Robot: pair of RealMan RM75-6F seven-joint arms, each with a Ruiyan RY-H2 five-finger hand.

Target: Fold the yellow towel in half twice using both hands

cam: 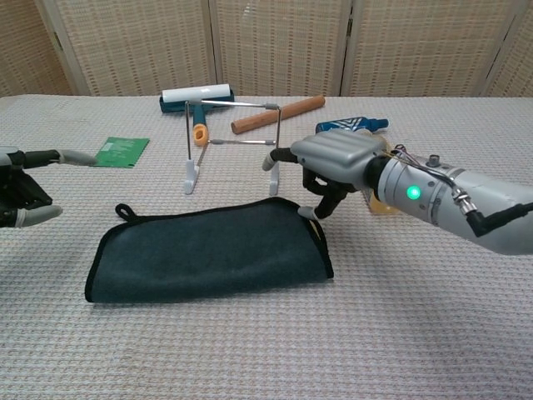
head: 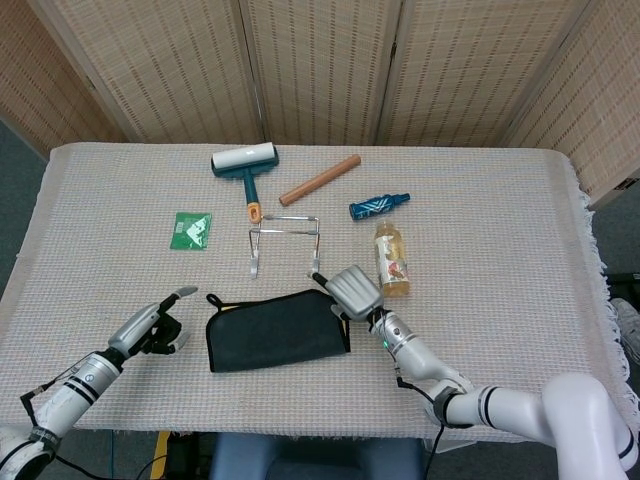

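The towel [head: 275, 330] [cam: 208, 257] lies folded near the table's front edge, its dark teal side with black trim facing out. A sliver of yellow shows at its right edge. My right hand [head: 350, 292] [cam: 333, 162] hovers just above the towel's far right corner, fingers apart and pointing left, holding nothing. My left hand [head: 150, 325] [cam: 25, 187] is off to the left of the towel, apart from it, one finger stretched out and nothing in it.
Behind the towel stands a wire rack [head: 284, 240] [cam: 231, 142]. Further back lie a lint roller [head: 245, 165] [cam: 198, 96], a wooden stick [head: 320, 180] [cam: 277, 114] and a blue bottle [head: 378, 206] [cam: 350, 127]. A drink bottle [head: 392, 260] lies beside my right hand. A green packet [head: 191, 229] [cam: 121, 152] sits at the left.
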